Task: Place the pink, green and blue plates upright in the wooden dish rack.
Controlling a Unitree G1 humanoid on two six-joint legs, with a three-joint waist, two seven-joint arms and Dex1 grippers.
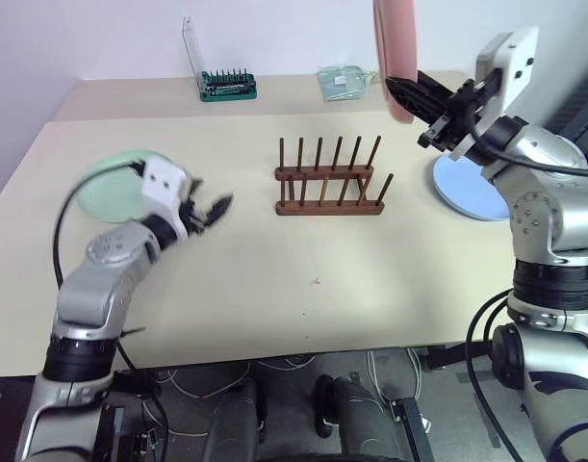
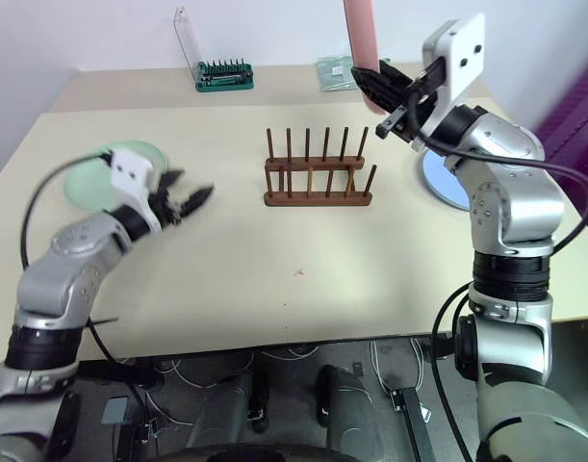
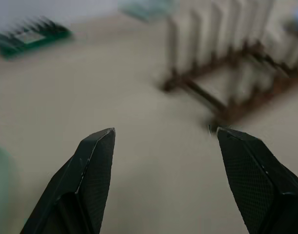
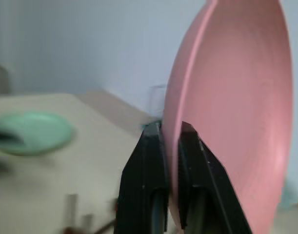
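Observation:
My right gripper is shut on the rim of the pink plate, which stands on edge in the air above and to the right of the wooden dish rack. The right wrist view shows the rim pinched between both fingers. No plate stands between the rack's pegs. The green plate lies flat at the table's left. Just right of it, my left gripper hovers open and holds nothing, pointing toward the rack. The blue plate lies flat at the right, partly hidden behind my right arm.
A green bit holder with a raised clear lid stands at the back of the beige table. A clear packet lies to its right. The near table edge runs along the front.

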